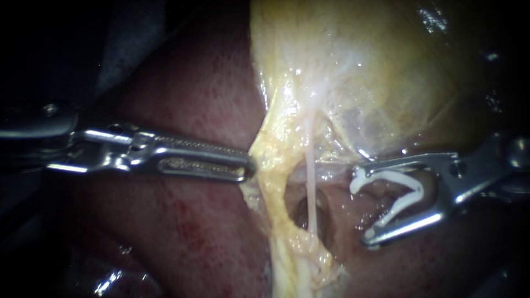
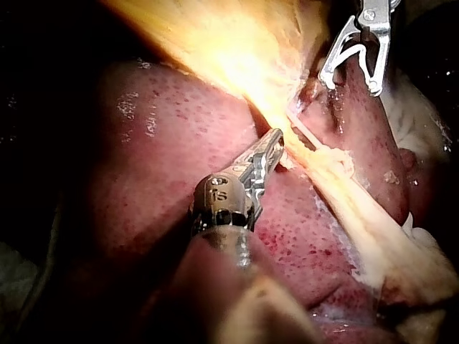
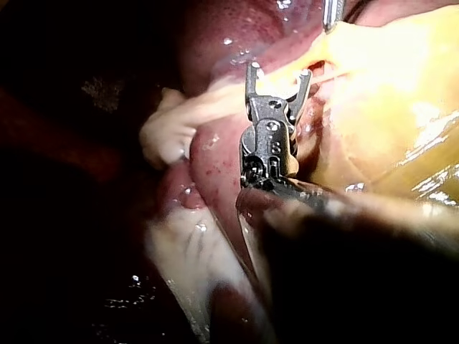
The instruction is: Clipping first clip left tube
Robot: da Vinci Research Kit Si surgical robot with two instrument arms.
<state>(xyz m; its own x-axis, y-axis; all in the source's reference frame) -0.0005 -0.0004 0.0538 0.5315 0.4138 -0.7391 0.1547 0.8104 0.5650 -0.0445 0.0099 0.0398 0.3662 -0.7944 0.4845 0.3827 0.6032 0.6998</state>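
Two strands run down from the yellow gallbladder (image 1: 359, 72): a thick yellow left tube (image 1: 273, 201) and a thin pale right tube (image 1: 312, 187). My left instrument (image 1: 249, 164) comes in level from the left. Its jaws are shut on the left tube's outer edge and pull it to a point, as the left wrist view (image 2: 277, 143) also shows. My right instrument (image 1: 361, 205) stands to the right of both tubes, touching neither. Its jaws stand wide apart, holding a white clip (image 1: 400, 193) that is spread open and faces the tubes. The right wrist view shows the same spread jaws (image 3: 278, 72).
Dark red liver (image 1: 182, 232) lies under and to the left of the tubes. A dark window (image 1: 301, 212) opens between the two strands. Glistening membrane (image 1: 353, 127) spans from the gallbladder down to the right instrument's upper jaw.
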